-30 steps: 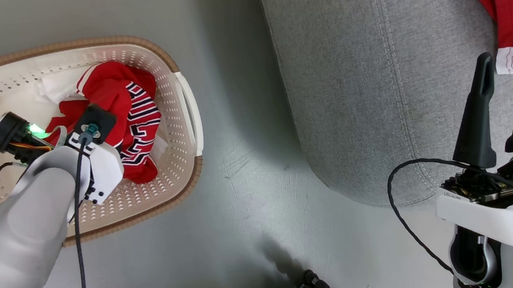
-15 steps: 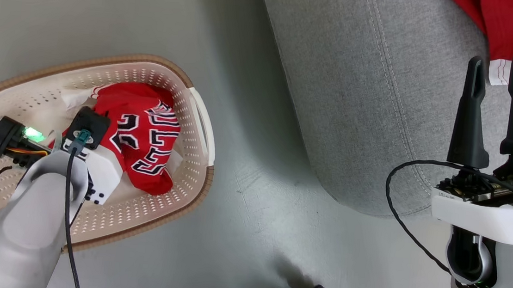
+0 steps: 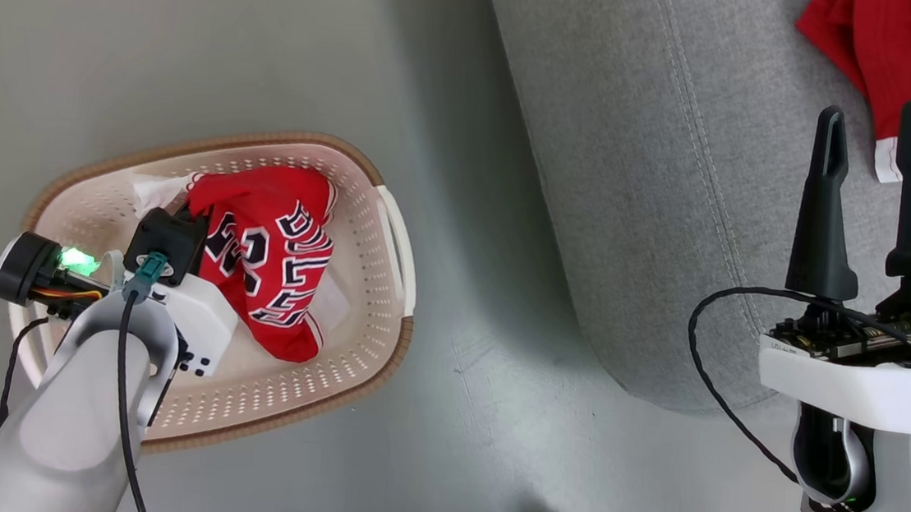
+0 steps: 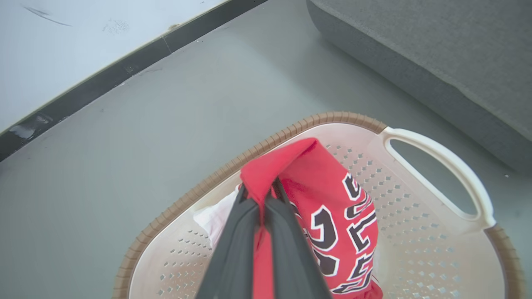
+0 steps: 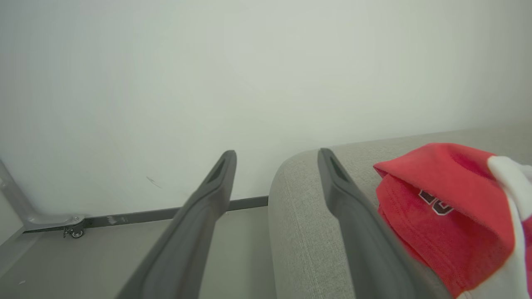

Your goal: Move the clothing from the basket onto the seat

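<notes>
Red garment (image 3: 281, 274) lifted in the basket (image 3: 277, 414).
It is clamped by the left gripper (image 4: 259, 192); the right gripper (image 3: 869, 127) is seen spread wide.

seat garment (image 3: 894, 47) cut by frame edge, basket (image 3: 302, 403) partly behind forearm (image 3: 77, 429)

Right beside the fingers of the left gripper (image 4: 259, 189), the pinched red garment (image 4: 311, 174) bears bold black, white-edged characters, seemingly "23" by a folded unreadable word; the second garment (image 5: 432, 205) shows illegible dark marks.
</notes>
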### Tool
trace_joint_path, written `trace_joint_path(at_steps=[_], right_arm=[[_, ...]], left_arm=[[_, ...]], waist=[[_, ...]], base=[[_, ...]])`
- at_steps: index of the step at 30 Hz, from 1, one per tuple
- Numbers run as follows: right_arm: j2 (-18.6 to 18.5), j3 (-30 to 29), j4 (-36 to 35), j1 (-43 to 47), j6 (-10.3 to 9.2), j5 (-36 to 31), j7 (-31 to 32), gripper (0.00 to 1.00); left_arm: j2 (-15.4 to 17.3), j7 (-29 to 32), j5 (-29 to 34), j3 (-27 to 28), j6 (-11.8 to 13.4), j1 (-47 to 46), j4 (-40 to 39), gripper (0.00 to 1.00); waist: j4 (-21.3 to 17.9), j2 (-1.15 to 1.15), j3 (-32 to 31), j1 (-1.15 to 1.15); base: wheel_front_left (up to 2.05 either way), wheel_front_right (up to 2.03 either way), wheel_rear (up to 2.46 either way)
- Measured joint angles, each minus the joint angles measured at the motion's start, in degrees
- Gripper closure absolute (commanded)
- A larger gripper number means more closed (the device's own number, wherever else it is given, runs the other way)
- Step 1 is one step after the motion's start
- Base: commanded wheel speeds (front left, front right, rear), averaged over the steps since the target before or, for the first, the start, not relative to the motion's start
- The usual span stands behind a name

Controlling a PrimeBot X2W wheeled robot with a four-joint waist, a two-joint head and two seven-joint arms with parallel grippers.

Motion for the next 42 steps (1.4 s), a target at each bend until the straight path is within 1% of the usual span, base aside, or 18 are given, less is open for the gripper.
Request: trace_joint_path(at_steps=[16,22,29,33,42], right_arm=[[-0.10,-0.19,1.94,0.01,0.00,-5.09,-0.31,0.00],[-0.14,0.24,2.81,0.04,0.00,-6.43,-0.31,0.00],[-0.65,0.73,4.69,0.25,0.00,-8.18,-0.31,0.00],[-1.59,1.46,6.45,0.31,0.00,-8.49,-0.31,0.00],[-3.63,6.42,11.22,0.37,0.00,-8.89,-0.30,0.00]], left_arm=[[-0.34,-0.51,-3.25,3.81,3.27,5.25,-10.06,1.00],[-0.67,-0.56,-3.52,4.85,4.94,7.39,-15.96,1.00],[-0.70,-0.56,-3.70,5.67,6.04,10.54,-21.68,1.00],[-0.78,-0.56,-3.72,5.91,6.08,11.99,-24.55,1.00],[-1.85,-0.56,-3.71,5.46,6.34,14.58,-30.27,1.00]], waist=[[4.75,0.00,-6.27,0.00],[6.68,0.00,-8.96,0.00],[8.92,0.00,-12.36,0.00],[10.15,0.00,-14.39,0.00],[13.00,0.00,-19.02,0.00]], base=[[0.00,0.00,0.00],[0.00,0.00,0.00],[0.00,0.00,0.00],[0.00,0.00,0.00],[0.00,0.00,0.00]])
